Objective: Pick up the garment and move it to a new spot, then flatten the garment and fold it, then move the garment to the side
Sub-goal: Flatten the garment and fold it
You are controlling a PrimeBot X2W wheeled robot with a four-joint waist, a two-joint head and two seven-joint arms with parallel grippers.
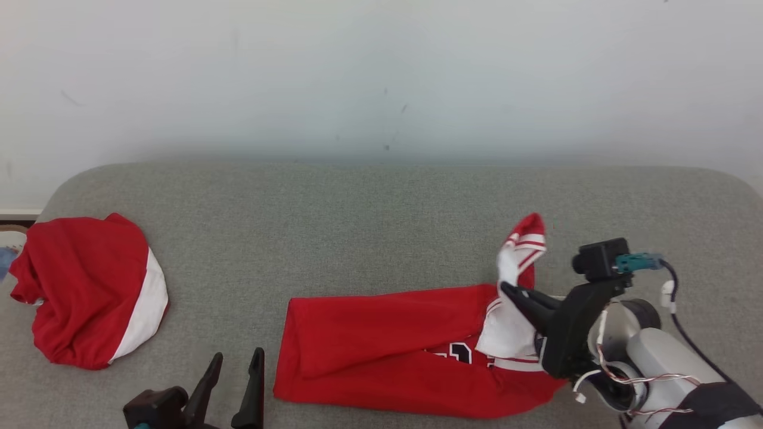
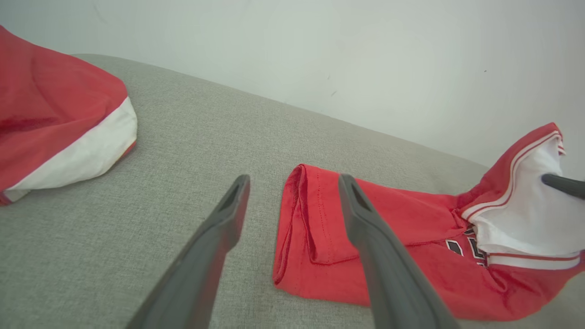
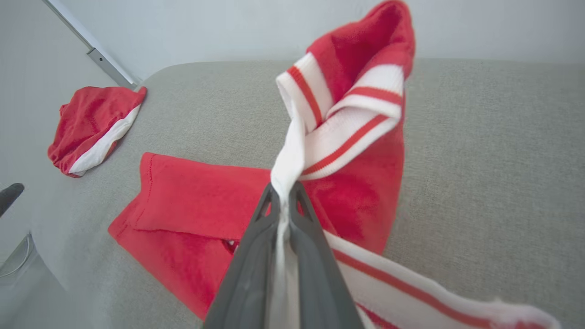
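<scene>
Grey fabric covers the table [image 1: 381, 208], which stands against a pale wall. The red jersey [image 1: 381, 345] lies folded lengthwise near its front edge, right of centre, and a second red-and-white garment [image 1: 89, 292] sits bunched well apart at the far left. At the jersey's right end the right claw [image 1: 506, 290] is pinched tight on the white-and-red striped trim, holding that end lifted while the rest lies flat, and the left claw [image 1: 237, 356] hovers spread and empty just beside the jersey's left hem.
</scene>
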